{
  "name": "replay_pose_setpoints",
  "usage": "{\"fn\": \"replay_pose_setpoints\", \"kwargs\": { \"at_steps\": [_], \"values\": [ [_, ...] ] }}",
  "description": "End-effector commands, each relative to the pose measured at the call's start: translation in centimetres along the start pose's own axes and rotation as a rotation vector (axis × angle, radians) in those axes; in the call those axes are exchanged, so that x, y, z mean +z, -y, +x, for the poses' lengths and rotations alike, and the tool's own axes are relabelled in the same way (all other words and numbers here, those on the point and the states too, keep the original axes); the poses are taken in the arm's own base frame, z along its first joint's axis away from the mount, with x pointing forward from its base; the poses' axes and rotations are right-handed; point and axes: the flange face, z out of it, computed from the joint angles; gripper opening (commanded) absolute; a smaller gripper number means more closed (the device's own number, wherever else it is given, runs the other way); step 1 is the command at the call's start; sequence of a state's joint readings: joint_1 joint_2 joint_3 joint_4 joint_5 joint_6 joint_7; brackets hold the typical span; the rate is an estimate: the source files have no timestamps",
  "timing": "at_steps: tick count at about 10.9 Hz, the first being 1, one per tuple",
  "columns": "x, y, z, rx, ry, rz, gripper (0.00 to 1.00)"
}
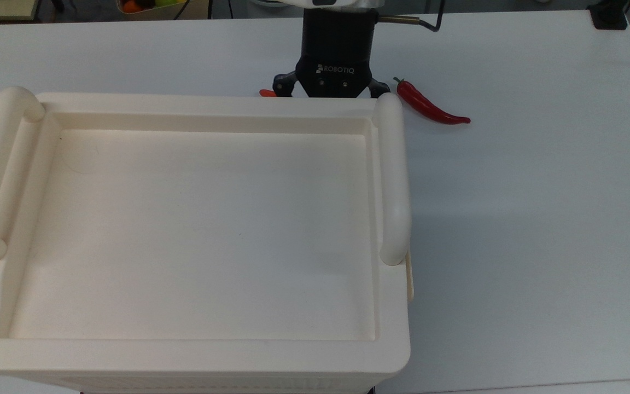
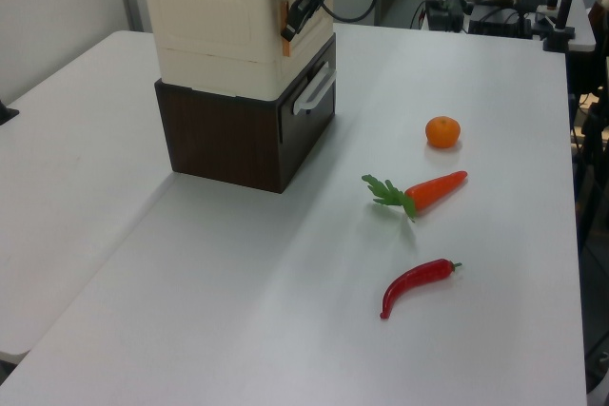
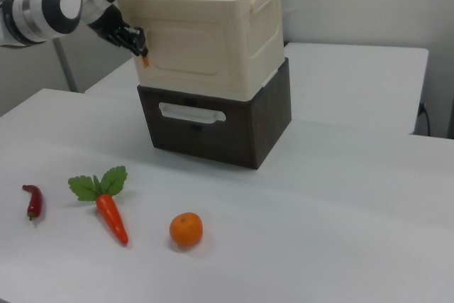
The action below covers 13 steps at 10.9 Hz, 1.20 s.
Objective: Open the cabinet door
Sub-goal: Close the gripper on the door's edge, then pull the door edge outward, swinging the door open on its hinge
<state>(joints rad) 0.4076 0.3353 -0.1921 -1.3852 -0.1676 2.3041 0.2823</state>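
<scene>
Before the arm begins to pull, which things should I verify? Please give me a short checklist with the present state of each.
1. Gripper at the orange tab on the cabinet door edge: ok.
2. Door shut, flush with the cabinet: ok.
3. Hold on the tab secured: cannot tell.
4. Cabinet seated squarely on the dark drawer base: ok.
5. Carrot, orange and chili lie apart from the door, likely outside its swing: ok.
</scene>
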Motion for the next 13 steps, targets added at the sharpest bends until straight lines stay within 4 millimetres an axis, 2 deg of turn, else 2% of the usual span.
{"fn": "replay_pose_setpoints", "kwargs": {
  "at_steps": [1,2,6,7,8,9,10,11,13],
  "values": [
    [-0.2,-0.3,-0.1,-0.012,-0.006,-0.012,0.07],
    [-0.4,0.2,-0.2,-0.013,-0.004,-0.007,0.03],
    [-1.5,-0.9,-1.6,0.008,0.116,-0.03,0.02],
    [-1.4,-0.9,-2.1,0.009,0.157,-0.038,0.04],
    [-1.6,-1.1,-2.2,0.013,0.174,-0.042,0.09],
    [-2.3,-1.5,-2.3,0.02,0.191,-0.045,0.33],
    [-3.0,-2.1,-2.8,0.031,0.247,-0.056,0.43],
    [-4.3,-3.0,-3.1,0.044,0.291,-0.066,0.64],
    [-7.4,-4.2,-3.2,0.058,0.313,-0.07,0.81]
  ]
}}
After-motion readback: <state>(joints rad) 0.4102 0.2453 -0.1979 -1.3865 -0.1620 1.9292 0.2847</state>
